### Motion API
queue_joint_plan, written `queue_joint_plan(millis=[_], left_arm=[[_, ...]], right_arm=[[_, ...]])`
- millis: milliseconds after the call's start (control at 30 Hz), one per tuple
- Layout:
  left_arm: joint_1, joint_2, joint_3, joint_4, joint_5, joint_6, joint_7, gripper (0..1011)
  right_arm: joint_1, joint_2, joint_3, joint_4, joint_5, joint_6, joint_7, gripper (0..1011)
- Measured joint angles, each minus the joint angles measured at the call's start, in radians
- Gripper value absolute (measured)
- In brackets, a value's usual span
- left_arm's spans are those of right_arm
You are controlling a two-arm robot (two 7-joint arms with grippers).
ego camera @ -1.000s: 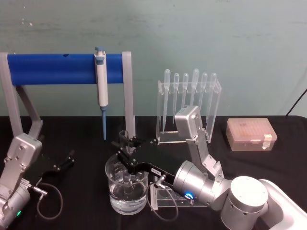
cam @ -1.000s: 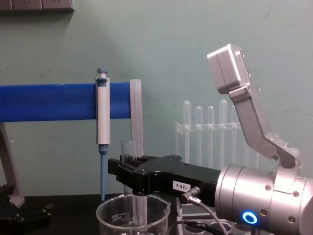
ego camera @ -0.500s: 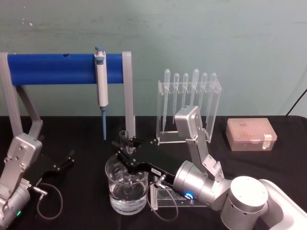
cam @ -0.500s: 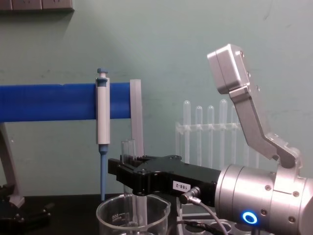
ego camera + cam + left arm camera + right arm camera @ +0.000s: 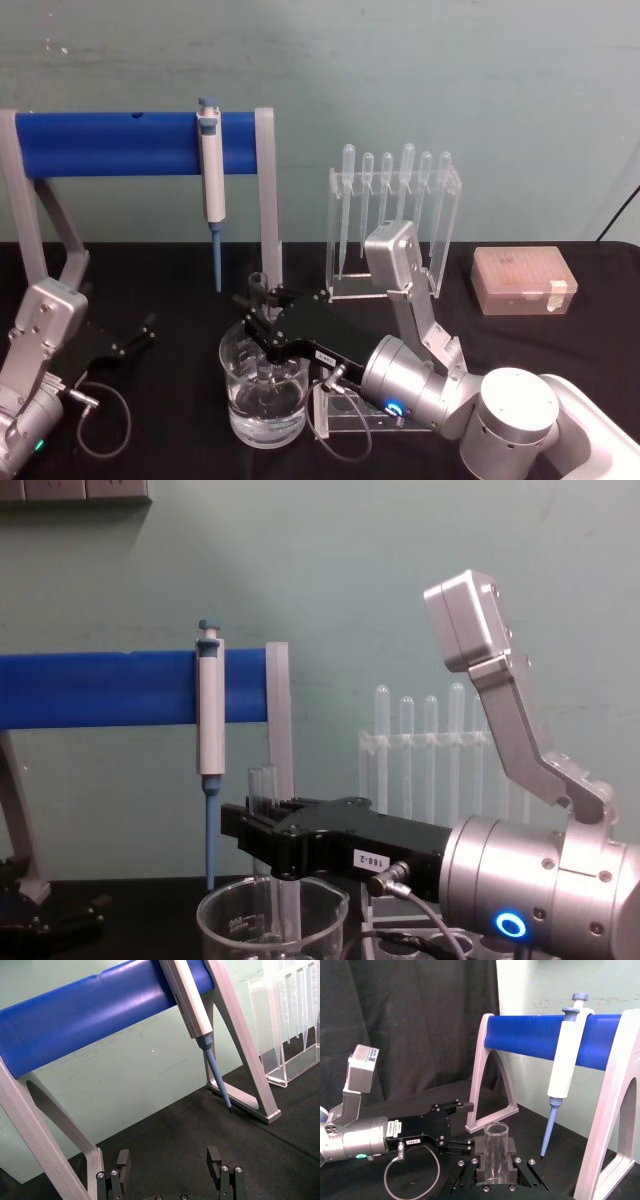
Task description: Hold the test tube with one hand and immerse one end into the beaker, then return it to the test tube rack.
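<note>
**Status.** No displacement is detected over the last second. The right gripper (image 5: 258,322) is found at the same place over the beaker (image 5: 240,395), and the tube (image 5: 258,285) is held at the same height. The micropipette (image 5: 211,170) and the pipettes (image 5: 388,200) are likewise unmoved.

**Right gripper.** The tube (image 5: 496,1152) is pinched between the two fingers and is held upright. In the chest view the rim of the tube (image 5: 264,778) is seen above the gripper (image 5: 262,828), and the lower part is seen inside the wall of the beaker (image 5: 225,920).

**Tube position.** The lower end is placed within the beaker. Liquid is seen in the bottom of the beaker, but it cannot be told whether the tip is under its surface.

**Left gripper.** The left gripper (image 5: 135,337) is parked low at the left of the table, well apart from the beaker. Its fingers (image 5: 214,1157) are spread and nothing is held.

**Meaning for the task.** The halt is judged to be the dwell of the immersion step, or its lowest point. If the tip is wetted, the immersion is taken as done. A straight lift clear of the beaker rim is called for next, then a transfer to the rack (image 5: 322,410), which is located just beside the beaker under the right arm. The grip is to be kept until the tube is seated in a hole.
</note>
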Motion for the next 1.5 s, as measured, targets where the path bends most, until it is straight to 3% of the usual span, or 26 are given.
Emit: queue_joint_plan(millis=[1500], left_arm=[[0.0,0.0,0.0,0.0,0.0,0.0,0.0,1000]], right_arm=[[0.0,0.0,0.0,0.0,0.0,0.0,0.0,225]])
